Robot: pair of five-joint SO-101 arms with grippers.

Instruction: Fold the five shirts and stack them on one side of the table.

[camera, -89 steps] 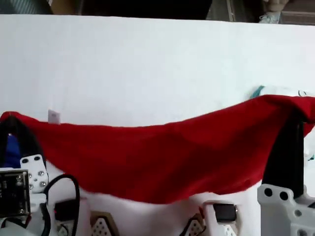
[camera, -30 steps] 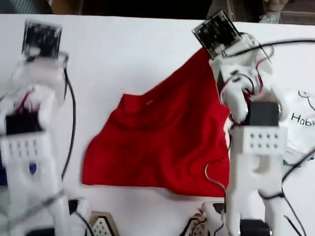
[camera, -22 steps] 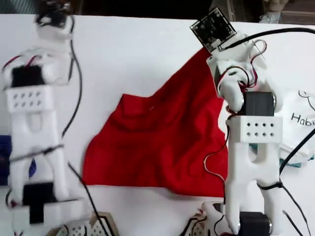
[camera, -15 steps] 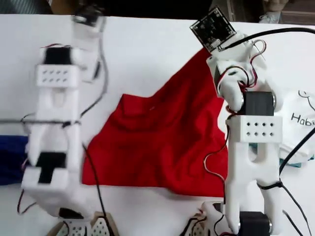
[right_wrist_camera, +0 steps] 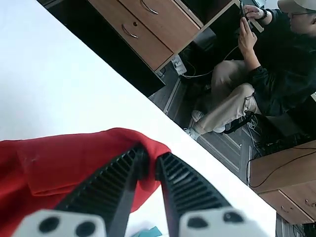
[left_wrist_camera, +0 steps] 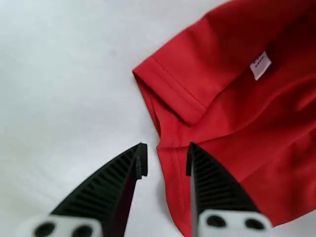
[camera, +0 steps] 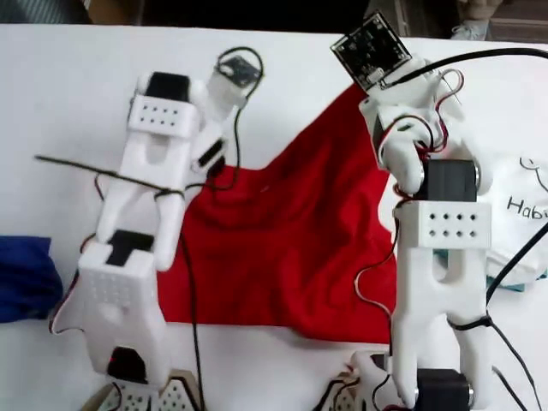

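Note:
A red shirt (camera: pixel 291 248) lies spread on the white table (camera: pixel 282 94), its far right corner raised. My right gripper (right_wrist_camera: pixel 151 158) is shut on that raised corner; the right arm (camera: pixel 441 231) stands along the shirt's right side. My left arm (camera: pixel 158 163) leans in over the shirt's far left corner. The left gripper (left_wrist_camera: pixel 165 158) is open just above the table, and the hemmed edge of the red shirt (left_wrist_camera: pixel 232 108) lies between its fingertips. A small white label (left_wrist_camera: pixel 260 65) shows on the red cloth.
A dark blue shirt (camera: pixel 26 278) lies bunched at the left edge of the table. A white printed shirt (camera: pixel 522 205) lies at the right edge beside the right arm. Wooden drawers (right_wrist_camera: pixel 158 24) stand beyond the table's far edge.
The red shirt, earlier stretched in the air between both arms, now lies on the table. The left arm has swung from the table's left side over to the shirt's far left corner. The right arm kept still.

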